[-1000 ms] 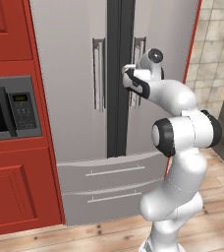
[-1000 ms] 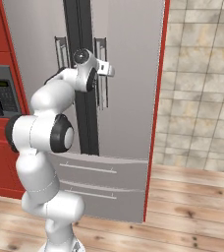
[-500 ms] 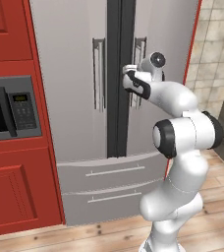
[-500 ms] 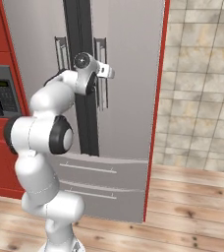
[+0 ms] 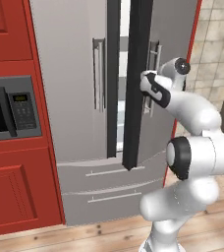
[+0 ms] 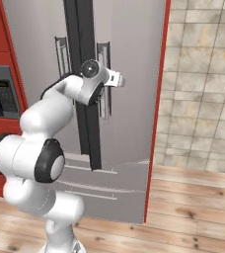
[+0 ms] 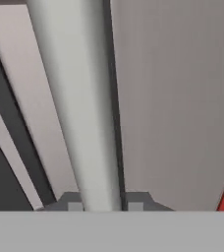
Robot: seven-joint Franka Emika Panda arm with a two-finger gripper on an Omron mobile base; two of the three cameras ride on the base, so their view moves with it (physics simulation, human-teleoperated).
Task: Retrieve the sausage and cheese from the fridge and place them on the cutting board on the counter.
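Observation:
The grey fridge [image 5: 74, 98] fills the middle of both base views. Its right door stands slightly ajar, and a narrow white strip of the inside [image 5: 124, 74] shows in the gap. My gripper [image 5: 147, 81] is shut on the right door's vertical bar handle [image 5: 154, 54]. From the right base the gripper [image 6: 115, 79] sits at mid-height on that handle [image 6: 104, 54]. In the hand view the pale handle [image 7: 84, 123] runs between my fingertips [image 7: 72, 203]. The sausage, the cheese, the cutting board and the counter are out of view.
A built-in microwave [image 5: 11, 106] sits in the red cabinets [image 5: 15, 197] left of the fridge. Two fridge drawers [image 5: 109, 187] lie below the doors. A tiled wall [image 6: 203, 74] stands to the right, above a wooden floor [image 6: 183, 212].
The jaws have closed onto the right door's handle. The door has swung out a little, widening the gap between the two doors.

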